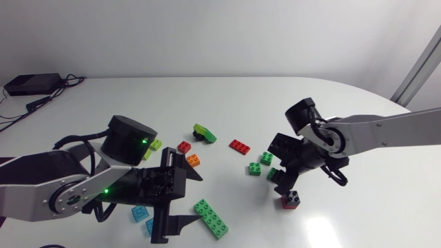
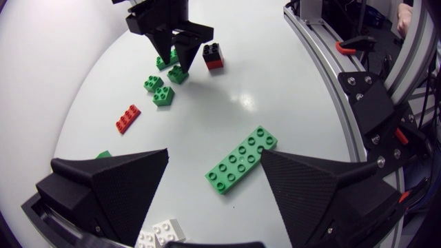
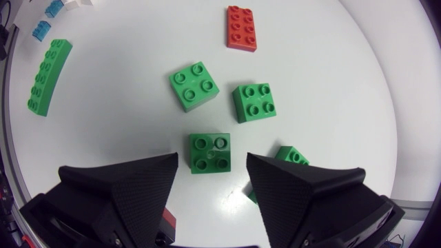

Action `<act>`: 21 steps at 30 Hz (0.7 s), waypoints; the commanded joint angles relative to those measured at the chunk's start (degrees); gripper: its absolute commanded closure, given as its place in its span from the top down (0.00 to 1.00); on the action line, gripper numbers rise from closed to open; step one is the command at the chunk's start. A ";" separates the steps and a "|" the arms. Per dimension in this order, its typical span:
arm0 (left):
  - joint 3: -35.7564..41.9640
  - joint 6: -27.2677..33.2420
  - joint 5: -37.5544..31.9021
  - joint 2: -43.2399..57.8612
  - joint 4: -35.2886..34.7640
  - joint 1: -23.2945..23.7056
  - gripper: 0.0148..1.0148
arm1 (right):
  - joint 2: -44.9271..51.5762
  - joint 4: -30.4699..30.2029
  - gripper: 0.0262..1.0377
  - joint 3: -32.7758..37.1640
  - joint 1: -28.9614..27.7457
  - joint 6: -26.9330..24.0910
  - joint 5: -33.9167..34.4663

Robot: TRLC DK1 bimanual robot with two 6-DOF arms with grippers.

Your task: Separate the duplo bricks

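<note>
Right end effector (image 3: 212,160): fingers apart | square studded green brick (image 3: 209,153) at 12 o'clock, between tips | left end effector (image 2: 213,153): apart | long twelve-stud green brick (image 2: 241,160) at 12 o'clock

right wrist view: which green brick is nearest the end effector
The green brick between the right end effector's open fingertips; the others lie farther ahead or beside one finger.

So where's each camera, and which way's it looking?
Head view: fixed above, looking down on the white table, left arm and right arm.
Left wrist view: on the left arm, looking past the open left gripper at the long green plastic brick.
Right wrist view: on the right arm, looking down past the open right gripper at a square green plastic brick.
Shared: both wrist views show that long brick.
</note>
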 commanded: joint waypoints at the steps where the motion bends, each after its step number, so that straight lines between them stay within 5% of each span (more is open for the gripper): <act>1: 0.87 0.32 0.17 -1.33 -0.31 -0.39 0.91 | -4.42 -2.11 0.89 0.20 -0.01 -1.82 0.53; 10: 0.26 0.23 0.17 -2.56 -0.66 -1.00 0.91 | -17.78 -12.39 0.88 -3.23 -7.13 -14.39 -5.54; 21: -0.71 -0.21 0.17 -2.56 -0.66 -2.58 0.92 | -17.69 -10.29 0.88 -12.11 -6.17 -27.31 -8.26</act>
